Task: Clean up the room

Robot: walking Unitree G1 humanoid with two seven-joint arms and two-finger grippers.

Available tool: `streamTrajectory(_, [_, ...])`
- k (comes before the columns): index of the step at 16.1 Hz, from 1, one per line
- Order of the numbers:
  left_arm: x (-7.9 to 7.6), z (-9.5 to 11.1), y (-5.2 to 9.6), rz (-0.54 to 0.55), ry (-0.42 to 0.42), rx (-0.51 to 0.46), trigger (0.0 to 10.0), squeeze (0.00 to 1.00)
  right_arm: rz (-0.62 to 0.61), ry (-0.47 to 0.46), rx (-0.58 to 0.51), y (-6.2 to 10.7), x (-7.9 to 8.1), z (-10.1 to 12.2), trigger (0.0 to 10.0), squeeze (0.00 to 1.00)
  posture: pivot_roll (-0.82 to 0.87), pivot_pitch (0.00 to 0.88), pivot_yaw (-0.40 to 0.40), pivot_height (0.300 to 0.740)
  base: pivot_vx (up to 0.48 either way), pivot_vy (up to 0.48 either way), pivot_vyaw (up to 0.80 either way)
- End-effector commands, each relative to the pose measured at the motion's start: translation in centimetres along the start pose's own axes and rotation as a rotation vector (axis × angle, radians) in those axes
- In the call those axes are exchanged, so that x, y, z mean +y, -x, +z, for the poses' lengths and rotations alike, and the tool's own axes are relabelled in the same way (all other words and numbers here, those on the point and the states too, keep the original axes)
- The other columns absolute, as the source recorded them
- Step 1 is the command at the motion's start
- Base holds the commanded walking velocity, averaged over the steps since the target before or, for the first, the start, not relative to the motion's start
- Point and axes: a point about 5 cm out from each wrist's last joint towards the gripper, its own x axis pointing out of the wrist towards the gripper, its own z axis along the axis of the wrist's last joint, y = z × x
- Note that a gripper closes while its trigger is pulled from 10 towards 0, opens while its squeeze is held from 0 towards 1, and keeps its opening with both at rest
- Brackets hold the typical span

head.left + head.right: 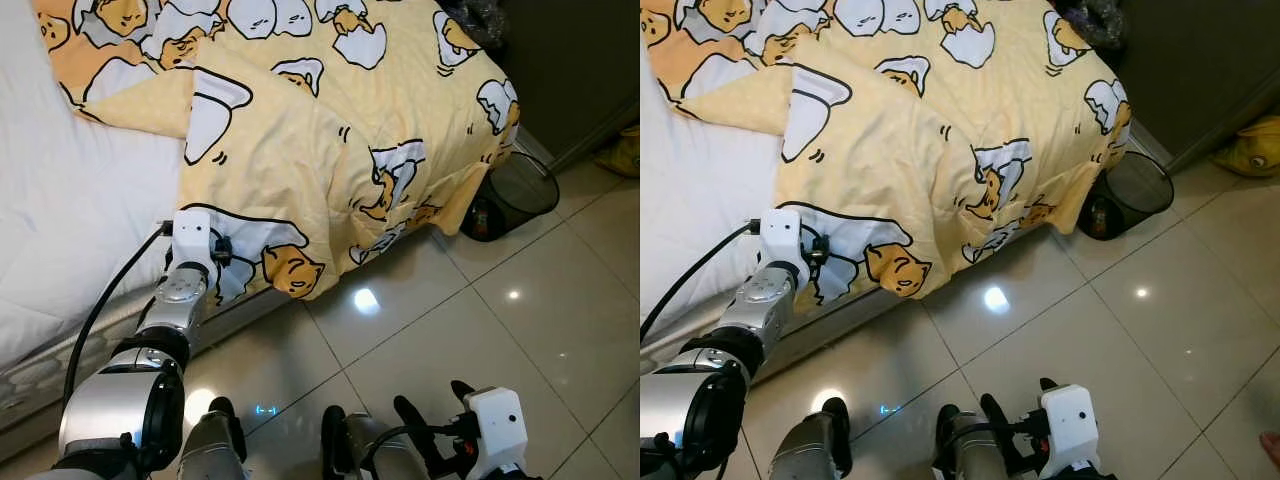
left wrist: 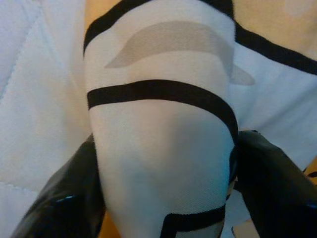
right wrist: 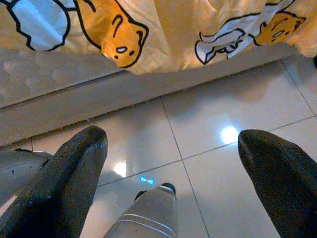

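A: Lowest in the left eye view, item 1?
B: Right gripper (image 1: pixel 432 398), bottom centre-right of frame, over the tiled floor (image 1: pixel 480 330). Left arm runs up the lower left to the blanket edge.

A: Item 2, same view?
B: Yellow blanket (image 1: pixel 330 130) with egg cartoons, upper centre, draped over the white mattress (image 1: pixel 70 210) and hanging off the bed corner. Black mesh bin (image 1: pixel 515 190) at centre right, just beside the hanging corner.

A: Left wrist view?
B: Left gripper (image 2: pixel 163 178): 2 black fingers (image 2: pixel 64 198) open around a fold of the blanket, at frame bottom.

A: Right wrist view?
B: Right gripper's fingers spread wide, holding nothing, above tile; blanket hem across the top of frame.
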Motion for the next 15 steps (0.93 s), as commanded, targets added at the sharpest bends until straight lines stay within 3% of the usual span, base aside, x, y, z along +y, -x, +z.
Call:
streamTrajectory(1, [-0.8, -1.6, 0.3, -0.034, 0.019, 0.064, 0.0, 0.00, -0.020, 0.005, 0.019, 0.4, -0.4, -0.1, 10.0, 0.00, -0.27, 0.317, -0.138, 0.740, 0.000, 0.000, 0.00])
streamTrajectory(5, [-0.9, -1.5, 0.3, -0.053, 0.010, 0.067, 0.0, 0.00, -0.018, 0.005, 0.017, -0.3, -0.5, 0.0, 10.0, 0.00, -0.27, 0.301, -0.144, 0.740, 0.000, 0.000, 0.00])
streamTrajectory(9, [-1.2, -2.6, 0.7, -0.112, -0.106, 0.103, 0.0, 0.00, -0.013, 0.005, 0.011, -1.3, -0.7, 0.2, 10.0, 0.00, -0.24, 0.271, -0.138, 0.740, 0.000, 0.000, 0.00])
streamTrajectory(13, [-1.3, -3.7, 1.0, -0.144, -0.163, 0.133, 0.0, 0.00, -0.003, 0.015, -0.012, -2.8, -1.1, 0.7, 10.0, 0.00, -0.24, 0.233, -0.135, 0.740, 0.000, 0.000, 0.00])
streamTrajectory(15, [-1.9, -3.5, 1.0, -0.174, -0.149, 0.122, 0.0, 0.00, -0.004, 0.026, -0.027, -3.3, -1.4, 1.1, 10.0, 0.00, -0.23, 0.213, -0.134, 0.740, 0.000, 0.000, 0.00])
